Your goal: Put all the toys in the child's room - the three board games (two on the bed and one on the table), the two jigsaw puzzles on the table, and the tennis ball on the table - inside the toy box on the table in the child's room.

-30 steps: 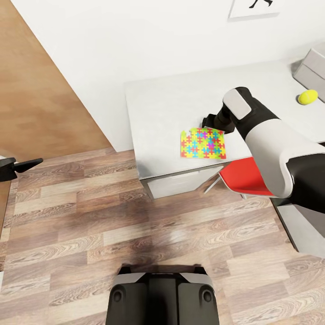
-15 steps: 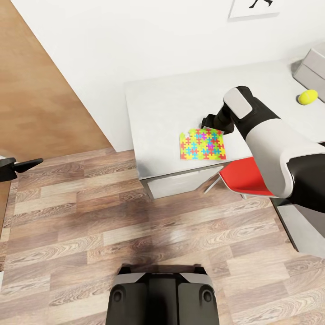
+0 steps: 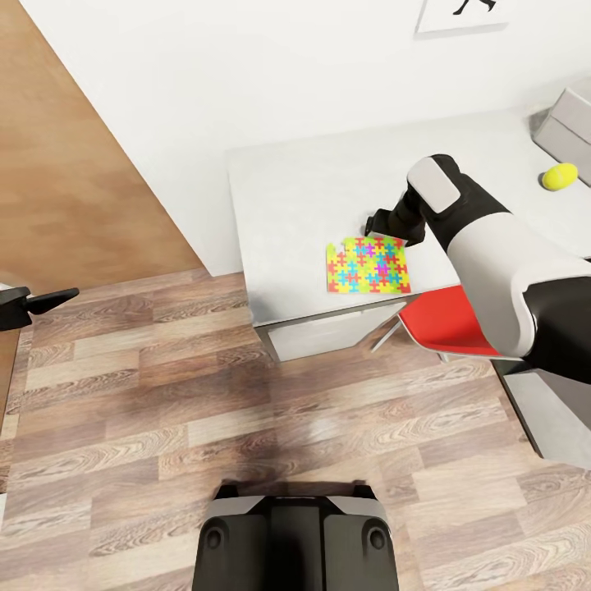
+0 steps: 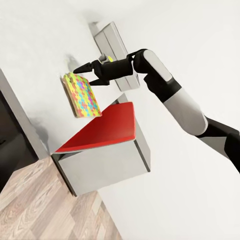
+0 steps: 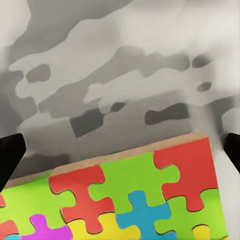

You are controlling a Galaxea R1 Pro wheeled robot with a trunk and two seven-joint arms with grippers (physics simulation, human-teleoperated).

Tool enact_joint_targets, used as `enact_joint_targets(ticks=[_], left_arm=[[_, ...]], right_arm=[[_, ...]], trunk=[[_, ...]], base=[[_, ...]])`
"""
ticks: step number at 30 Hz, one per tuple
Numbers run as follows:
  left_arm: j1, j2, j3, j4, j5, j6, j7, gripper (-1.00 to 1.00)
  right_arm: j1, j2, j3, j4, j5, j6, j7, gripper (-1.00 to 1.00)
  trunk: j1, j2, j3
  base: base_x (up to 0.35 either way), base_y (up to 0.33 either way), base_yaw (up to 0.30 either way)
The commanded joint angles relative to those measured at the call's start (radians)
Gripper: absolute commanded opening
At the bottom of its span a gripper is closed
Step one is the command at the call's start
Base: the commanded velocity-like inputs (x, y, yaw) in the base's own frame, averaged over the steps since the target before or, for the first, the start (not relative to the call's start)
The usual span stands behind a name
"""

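Observation:
A jigsaw puzzle (image 3: 368, 264), a thin square of yellow, pink, blue and green pieces, lies flat near the front edge of the pale table (image 3: 287, 180). My right gripper (image 3: 377, 221) hangs just behind its far edge, open, with nothing held. In the right wrist view the puzzle (image 5: 135, 200) lies below the gripper (image 5: 120, 152), whose dark fingertips (image 5: 10, 161) stand wide apart. The tennis ball (image 3: 560, 175) rests at the table's right end beside a corner of the grey toy box (image 3: 566, 123). My left gripper (image 3: 49, 300) hovers over the floor far to the left.
A red chair seat (image 3: 439, 320) is tucked under the table below my right arm. A grey drawer (image 3: 328, 332) sits under the table's front edge. A brown panel (image 3: 66, 164) bounds the left side. My own base (image 3: 295, 533) is over wood-plank floor.
The puzzle has slid slightly toward the table's front edge. My right arm has shifted a little with it. The left arm has not moved.

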Motion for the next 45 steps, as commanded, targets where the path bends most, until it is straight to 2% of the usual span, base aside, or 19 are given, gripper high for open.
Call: enact_joint_targets(ticks=[1, 10, 11, 14, 17, 19, 22, 27, 35, 43, 45], left_arm=[[-0.001, 0.0, 0.0, 0.0, 0.0, 0.011, -0.004, 1.0], [-0.001, 0.0, 0.001, 0.0, -0.001, 0.011, -0.004, 1.0], [0.003, -0.005, 0.001, 0.006, 0.002, 0.011, -0.004, 1.0], [0.003, -0.022, 0.001, 0.008, 0.002, 0.011, -0.004, 1.0], [0.003, -0.023, 0.001, 0.008, 0.002, 0.011, -0.004, 1.0], [0.014, -0.035, -0.01, 0.019, -0.01, 0.006, 0.003, 1.0], [0.031, -0.052, -0.025, 0.036, -0.028, 0.006, 0.004, 1.0], [0.06, -0.08, -0.025, 0.065, -0.057, 0.006, 0.015, 1.0], [0.073, -0.081, -0.025, 0.108, -0.101, 0.005, 0.017, 1.0], [0.073, -0.081, -0.024, 0.109, -0.103, 0.005, 0.016, 1.0], [0.073, -0.081, -0.024, 0.109, -0.103, 0.005, 0.016, 1.0]], right_arm=[[0.0, 0.0, 0.001, 0.069, -0.034, -0.001, -0.007, 1.0], [-0.001, 0.0, 0.0, 0.069, -0.035, 0.002, -0.007, 1.0], [0.004, 0.006, 0.0, -0.002, -0.015, 0.014, -0.009, 1.0], [0.005, 0.022, -0.003, -0.001, 0.033, 0.04, -0.007, 1.0], [0.005, 0.038, -0.015, -0.004, 0.074, 0.052, -0.006, 1.0], [0.01, 0.049, -0.021, -0.026, 0.108, 0.071, -0.006, 1.0], [0.007, 0.066, -0.038, -0.042, 0.087, 0.086, -0.005, 1.0], [-0.005, 0.089, -0.067, -0.055, 0.052, 0.095, -0.009, 1.0], [-0.007, 0.087, -0.112, -0.063, 0.007, 0.096, -0.018, 1.0], [-0.007, 0.086, -0.155, -0.063, -0.038, 0.096, -0.019, 1.0], [-0.007, 0.086, -0.155, -0.063, -0.05, 0.096, -0.019, 1.0]], trunk=[[0.001, -0.001, -0.001], [0.001, -0.001, -0.001], [0.001, -0.001, -0.001], [0.001, -0.001, -0.001], [0.001, -0.001, -0.001], [0.001, -0.001, -0.001], [0.001, -0.001, -0.001], [0.001, -0.001, -0.001], [0.001, -0.001, -0.001], [0.001, -0.001, -0.001], [0.001, -0.001, -0.001]], base=[[0.0, 0.0, 0.0], [0.0, 0.0, 0.0], [0.0, 0.0, 0.0], [0.0, 0.0, 0.0], [0.0, 0.0, 0.0], [0.0, 0.0, 0.0], [0.0, 0.0, 0.0], [0.0, 0.0, 0.0], [0.0, 0.0, 0.0], [0.0, 0.0, 0.0], [0.0, 0.0, 0.0]])
